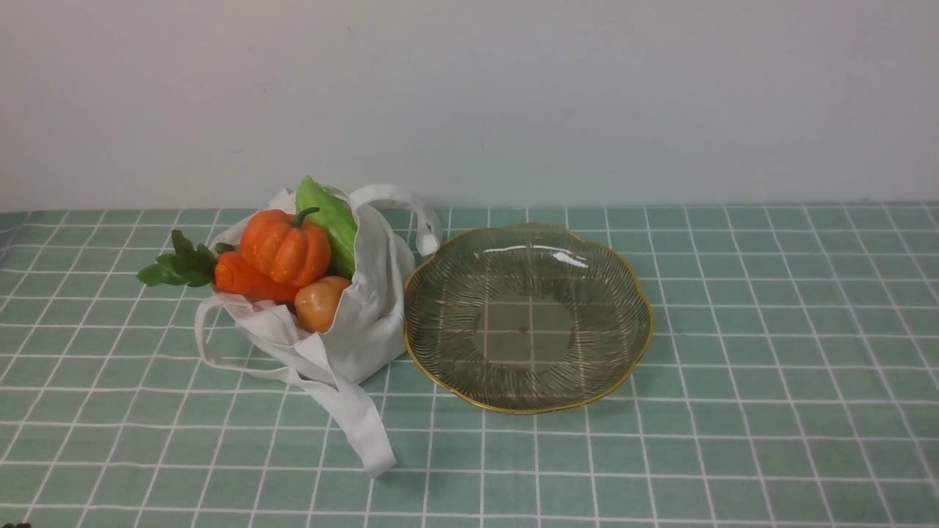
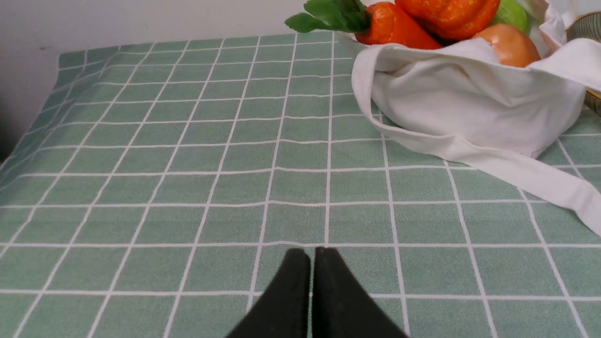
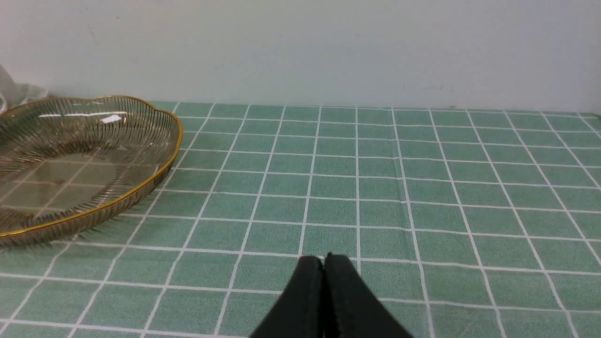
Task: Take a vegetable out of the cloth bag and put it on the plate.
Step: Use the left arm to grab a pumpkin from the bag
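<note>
Left of the glass plate, the left claw is narrow; beside the plate, the cloth bag carries the orange pumpkin in its mouth; right of the plate, the right claw is closed.

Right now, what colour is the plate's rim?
The plate's rim is gold, clearest in the front view.
</note>
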Robot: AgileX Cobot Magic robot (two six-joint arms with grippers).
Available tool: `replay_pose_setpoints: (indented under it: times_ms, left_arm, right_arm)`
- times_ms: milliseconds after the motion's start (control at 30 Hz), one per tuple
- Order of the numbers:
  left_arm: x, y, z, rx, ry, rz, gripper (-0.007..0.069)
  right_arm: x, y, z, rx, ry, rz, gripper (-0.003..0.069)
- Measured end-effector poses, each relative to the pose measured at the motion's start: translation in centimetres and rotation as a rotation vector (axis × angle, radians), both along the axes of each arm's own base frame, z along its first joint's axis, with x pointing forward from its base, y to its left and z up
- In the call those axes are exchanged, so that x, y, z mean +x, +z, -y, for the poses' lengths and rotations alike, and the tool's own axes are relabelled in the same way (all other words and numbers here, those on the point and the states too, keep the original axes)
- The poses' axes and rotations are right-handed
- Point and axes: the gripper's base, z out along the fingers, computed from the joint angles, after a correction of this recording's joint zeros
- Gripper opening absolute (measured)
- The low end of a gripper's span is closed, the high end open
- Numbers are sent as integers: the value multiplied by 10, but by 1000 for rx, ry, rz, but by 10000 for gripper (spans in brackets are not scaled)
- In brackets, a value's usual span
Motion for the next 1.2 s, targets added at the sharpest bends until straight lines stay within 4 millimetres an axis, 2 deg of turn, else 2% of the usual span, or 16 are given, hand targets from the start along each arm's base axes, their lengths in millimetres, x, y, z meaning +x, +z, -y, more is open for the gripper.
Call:
replay_pose_setpoints:
  times_ms: [500, 533, 600, 700, 733, 767, 867, 1100, 1200]
  left_arm:
    - [0, 0, 1, -31, 4, 1, -8]
    - [0, 0, 2, -73, 6, 3, -8]
    - [0, 0, 5, -263, 23, 9, -8]
    - [0, 2, 14, -684, 57, 6, -8]
    - [0, 2, 15, -728, 58, 6, -8]
    - [0, 4, 19, -895, 66, 1, -8]
    - [1, 8, 23, -1098, 68, -2, -8]
    - [1, 13, 25, -1253, 57, 16, -8]
    - [0, 17, 28, -1199, 7, 7, -8]
  right_arm:
    - [0, 0, 0, 0, 0, 0, -15]
    - [0, 0, 0, 0, 0, 0, -15]
    - [0, 0, 0, 0, 0, 0, -15]
    - [0, 0, 0, 0, 0, 0, -15]
    - [0, 0, 0, 0, 0, 0, -15]
    - [0, 0, 0, 0, 0, 0, -15]
    - [0, 0, 0, 0, 0, 0, -15]
    - [0, 0, 0, 0, 0, 0, -15]
    - [0, 0, 0, 0, 0, 0, -15]
